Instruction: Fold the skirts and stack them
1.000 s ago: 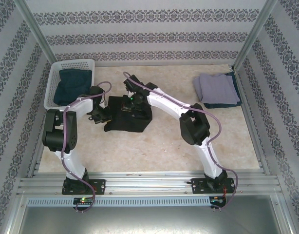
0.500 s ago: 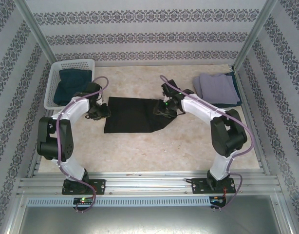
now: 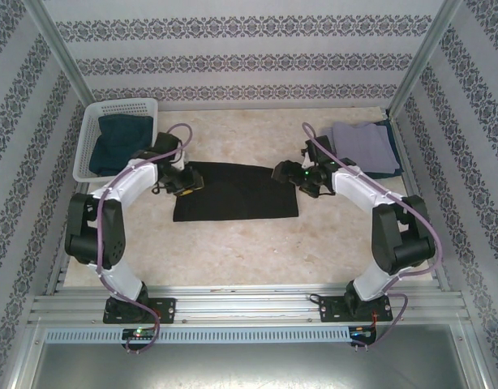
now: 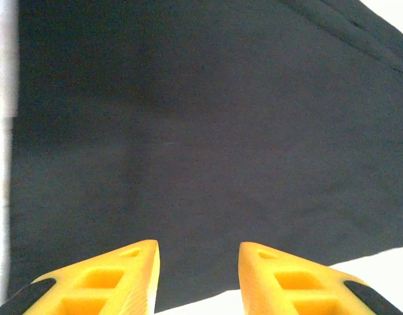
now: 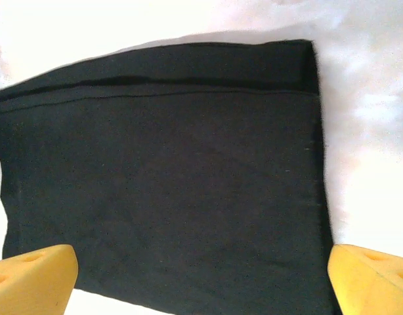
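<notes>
From above, the black skirt [image 3: 233, 193] lies flat in the middle of the worktop [image 3: 233, 251], well apart from the lavender-grey skirt [image 3: 358, 146] that rests on a denim skirt [image 3: 379, 173] at the far right, so your step is, I judge, to fold it. In the left wrist view the left fingers [image 4: 123, 282] stand a little apart over the cloth's edge and pinch nothing; take only the corner there. In the right wrist view the right fingers [image 5: 37, 272] are spread wide and empty over the other end; take the matching corner and carry both together, so the edges meet.
</notes>
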Controlling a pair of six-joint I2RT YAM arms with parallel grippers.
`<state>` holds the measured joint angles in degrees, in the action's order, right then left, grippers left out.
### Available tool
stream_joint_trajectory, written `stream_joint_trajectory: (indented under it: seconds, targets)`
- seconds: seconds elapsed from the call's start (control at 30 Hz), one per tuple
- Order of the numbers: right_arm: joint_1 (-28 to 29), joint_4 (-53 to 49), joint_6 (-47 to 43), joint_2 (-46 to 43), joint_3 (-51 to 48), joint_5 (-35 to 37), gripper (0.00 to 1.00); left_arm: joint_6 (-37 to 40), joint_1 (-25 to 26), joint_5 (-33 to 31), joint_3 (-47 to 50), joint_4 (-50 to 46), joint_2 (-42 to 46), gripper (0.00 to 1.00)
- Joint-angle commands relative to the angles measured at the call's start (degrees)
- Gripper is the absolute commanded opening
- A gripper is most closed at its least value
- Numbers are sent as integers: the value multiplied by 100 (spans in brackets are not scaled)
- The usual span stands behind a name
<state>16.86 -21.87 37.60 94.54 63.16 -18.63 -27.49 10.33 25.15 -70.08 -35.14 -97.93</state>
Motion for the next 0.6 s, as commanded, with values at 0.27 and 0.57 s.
stream_joint_trajectory:
  seconds: [0.27,0.57]
  targets:
    - [-788,941,-323,653,-593,-1347,85,-960,1211,1178,-1027,1336,-1470,36]
    - [-1110,937,-377,589,-956,-1920,81,-1503,1841,1952,-1819,2193,-2658,33]
